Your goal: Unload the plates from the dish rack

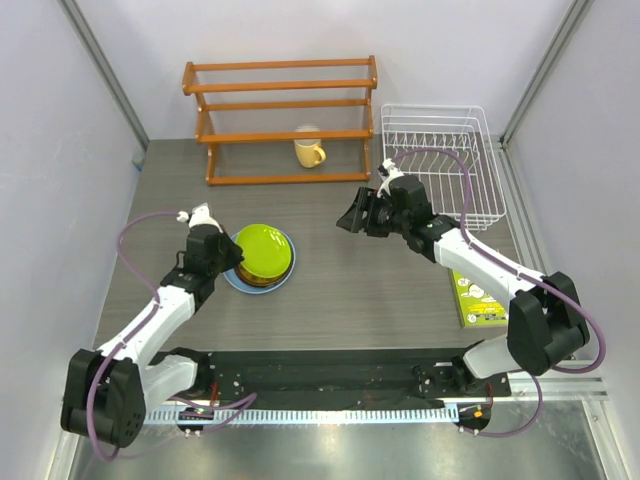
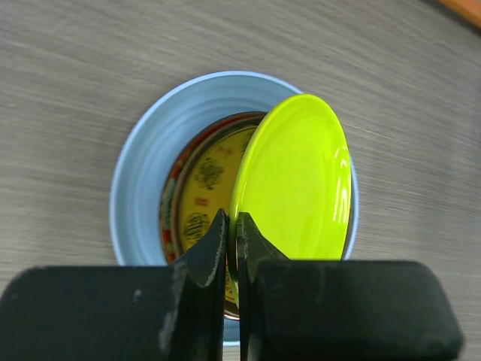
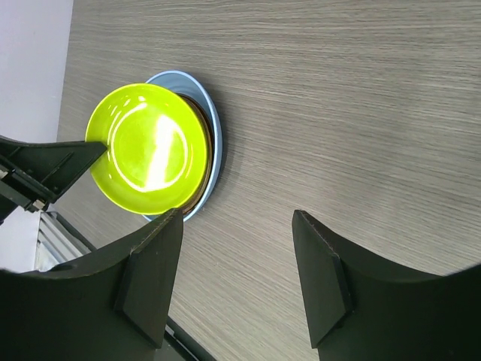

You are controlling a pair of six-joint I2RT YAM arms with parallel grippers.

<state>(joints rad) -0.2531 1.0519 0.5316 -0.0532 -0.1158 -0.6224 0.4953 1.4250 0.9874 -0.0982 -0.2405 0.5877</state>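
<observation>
I see the lime green plate [image 1: 262,248] [image 2: 297,180] [image 3: 146,147] left of centre on the tabletop [image 1: 380,290], directly above the stack of other plates and pinched at its rim. It is tilted rather than flat, with its hollow face up and leaning toward the right arm's side. Being round it has no real long axis, but in the left wrist view it reads as a narrow oval whose length runs straight away from the pincer. I cannot tell whether its far edge touches the stack. Below it the yellow-brown patterned plate [image 2: 203,180] lies face up inside the larger light blue plate [image 1: 240,285] [image 2: 143,158] [image 3: 214,128], which sits flat on the tabletop. A dark red edge shows just outside the patterned one, though I can't make out more of it. My left pincer [image 1: 232,255] [image 2: 229,226] comes in from the near-left side and is clamped almost fully together on the green plate's near rim, one finger on each face. My right pincer [image 1: 350,218] [image 3: 237,218] hangs over bare tabletop to the right of the stack, well apart from it. Its jaws are spread wide, it holds nothing, and it faces back toward the plates. Behind that arm, at the far right corner, the white wire dish rack [image 1: 440,130] stands with its long side running front to back. At the back, the yellow mug [image 1: 308,150] sits inside the orange slatted shelf [image 1: 285,103]. A flat green printed pack [image 1: 477,295] lies by the right arm's forearm.
</observation>
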